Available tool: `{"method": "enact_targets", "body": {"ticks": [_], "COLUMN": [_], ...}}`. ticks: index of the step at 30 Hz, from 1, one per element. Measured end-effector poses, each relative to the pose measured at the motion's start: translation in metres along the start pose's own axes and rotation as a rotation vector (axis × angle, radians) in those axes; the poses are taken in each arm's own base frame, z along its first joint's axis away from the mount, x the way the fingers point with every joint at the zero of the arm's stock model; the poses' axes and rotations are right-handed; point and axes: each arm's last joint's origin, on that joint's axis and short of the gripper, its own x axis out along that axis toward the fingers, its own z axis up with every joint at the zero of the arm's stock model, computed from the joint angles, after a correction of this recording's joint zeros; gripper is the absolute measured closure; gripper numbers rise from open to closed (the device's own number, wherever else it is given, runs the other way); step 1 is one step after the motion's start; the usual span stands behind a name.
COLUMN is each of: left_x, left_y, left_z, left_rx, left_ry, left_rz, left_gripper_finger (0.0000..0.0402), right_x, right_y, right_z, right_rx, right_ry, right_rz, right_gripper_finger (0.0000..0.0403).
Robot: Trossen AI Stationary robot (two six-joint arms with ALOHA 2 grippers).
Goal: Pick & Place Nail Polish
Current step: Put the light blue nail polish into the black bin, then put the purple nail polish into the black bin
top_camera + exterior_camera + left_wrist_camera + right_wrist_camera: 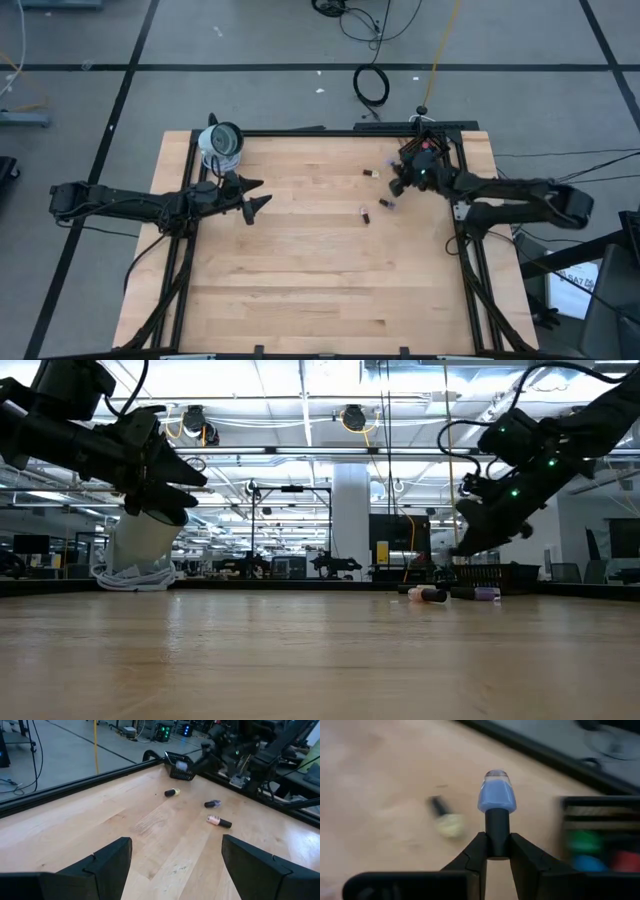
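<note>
Nail polish, blue bottle (pixel 497 796) | right gripper (pixel 497 851) pinches only its cap | left gripper (pixel 175 865) open, idle | risk: bottle slips short of black box (pixel 600 840).

The lower half of the table (pixel 320 300) lies bare, open to passage. Obstacles sit in the upper part: three loose bottles (pixel 366 213) right of centre, a black basket (pixel 432 143) at upper right, a white cup (pixel 222 143) at upper left.
</note>
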Motion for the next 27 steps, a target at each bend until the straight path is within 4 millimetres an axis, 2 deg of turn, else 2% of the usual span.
{"method": "enact_targets", "body": {"ticks": [6, 11, 15, 27], "left_x": [0.000, 0.000, 0.000, 0.000], "left_y": [0.000, 0.000, 0.000, 0.000], "left_z": [0.000, 0.000, 0.001, 0.001], "left_rx": [-0.004, -0.005, -0.007, -0.010], "left_ry": [0.000, -0.002, -0.007, -0.010], "left_rz": [0.000, -0.001, -0.002, -0.003], "left_gripper_finger": [0.0105, 0.0105, 0.0105, 0.0105], "right_x": [-0.020, -0.030, -0.030, -0.030], "right_y": [-0.041, -0.060, -0.059, -0.059], "right_z": [-0.002, -0.005, -0.004, 0.000], "right_rx": [0.065, 0.104, 0.108, 0.172], "right_ry": [0.054, 0.084, 0.077, 0.027], "right_rz": [-0.301, -0.416, -0.393, -0.389], "right_gripper_finger": [0.0354, 0.0354, 0.0348, 0.0285]}}
